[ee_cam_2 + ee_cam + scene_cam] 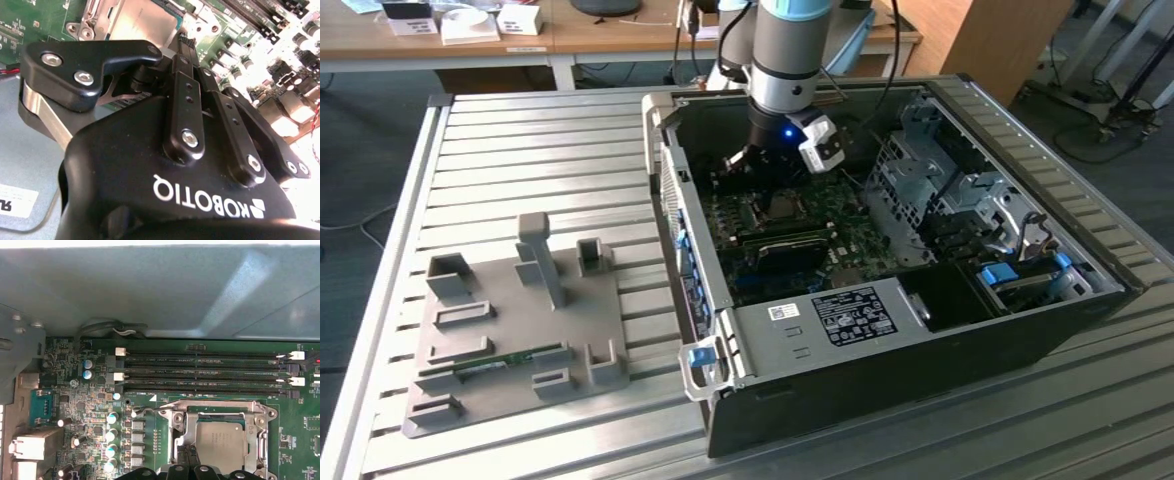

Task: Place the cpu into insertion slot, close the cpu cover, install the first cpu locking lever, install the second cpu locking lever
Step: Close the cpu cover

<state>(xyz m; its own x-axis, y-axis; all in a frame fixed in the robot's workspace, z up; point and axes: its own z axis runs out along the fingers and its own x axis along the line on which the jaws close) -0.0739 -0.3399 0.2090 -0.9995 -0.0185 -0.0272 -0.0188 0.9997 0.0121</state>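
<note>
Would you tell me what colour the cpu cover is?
The cpu cover is silvery, best in the first wrist view.

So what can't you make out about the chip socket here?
- First wrist view: the gripper and the frame edge cut off part of the cpu cover.
- Second wrist view: the top frame edge cuts off part of the cpu.
- Exterior view: the insertion slot's details are too small.

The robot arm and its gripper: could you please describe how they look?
The arm is a silver-grey cylinder with a light-blue joint cap, a small blue light glowing near the wrist and a white block beside it. The gripper is matte black, built of jointed bars with silver screws, with white lettering on its body.
</note>
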